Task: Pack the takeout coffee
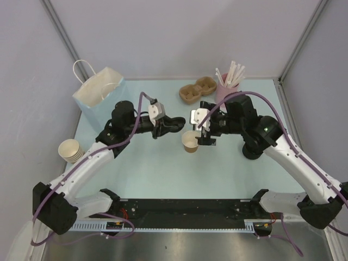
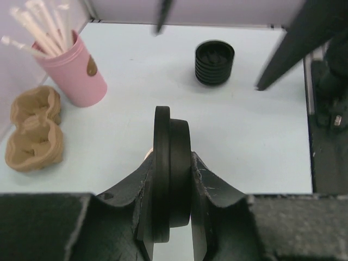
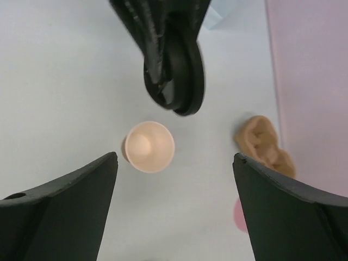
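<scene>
Left gripper (image 2: 172,163) pinches lid (image 2: 173,128) on edge. Right gripper (image 3: 175,159) spread wide, empty, over cup (image 3: 149,147). Cup upright mid-table, unlidded. Remaining, by my read: seat lid, move cup into bag (image 1: 100,92). Nothing packed yet.

Pale-blue table (image 1: 163,174), cup (image 1: 190,142) (lidless), bag (image 1: 100,95), carrier (image 1: 197,89)

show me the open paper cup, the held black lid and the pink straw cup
open paper cup (image 3: 149,147), right wrist view, cream inside
held black lid (image 2: 173,157), left wrist view, its rim edge
pink straw cup (image 2: 81,79), left wrist view, side wall
</scene>
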Controlling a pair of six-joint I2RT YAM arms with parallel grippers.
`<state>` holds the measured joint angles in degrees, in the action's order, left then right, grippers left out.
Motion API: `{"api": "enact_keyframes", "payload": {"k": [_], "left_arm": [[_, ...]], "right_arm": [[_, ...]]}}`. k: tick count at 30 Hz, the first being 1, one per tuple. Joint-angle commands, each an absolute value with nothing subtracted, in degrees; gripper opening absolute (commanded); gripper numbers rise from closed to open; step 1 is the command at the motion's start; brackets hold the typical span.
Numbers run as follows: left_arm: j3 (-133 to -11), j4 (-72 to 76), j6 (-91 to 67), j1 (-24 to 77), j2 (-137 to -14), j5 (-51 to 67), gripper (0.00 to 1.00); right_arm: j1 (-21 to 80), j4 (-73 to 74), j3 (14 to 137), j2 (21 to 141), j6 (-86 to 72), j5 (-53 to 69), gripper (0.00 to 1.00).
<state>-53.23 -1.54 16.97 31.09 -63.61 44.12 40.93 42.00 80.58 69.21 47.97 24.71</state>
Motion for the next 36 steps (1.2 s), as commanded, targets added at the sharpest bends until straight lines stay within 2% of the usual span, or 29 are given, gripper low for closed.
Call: {"api": "enact_keyframes", "payload": {"k": [1,11,23,27,36], "left_arm": [[-53.0,10.0,-0.5,25.7,-66.4,45.8,0.29],[-57.7,9.1,-17.7,20.9,-75.7,49.0,0.31],[-60.4,8.6,-23.7,20.4,-80.3,54.4,0.29],[-60.8,8.0,-23.7,20.4,-80.7,55.2,0.25],[-60.0,9.4,-24.8,20.4,-79.7,58.2,0.24]], "right_arm": [[45.5,44.6,78.8,65.6,57.1,14.4,0.9],[53.8,41.6,76.1,69.2,59.7,5.5,0.78],[61.3,36.4,76.0,78.0,60.3,-4.0,0.64],[61.7,35.3,76.0,79.1,60.4,-4.8,0.6],[61.2,36.5,76.1,79.0,59.9,1.0,0.6]]}}
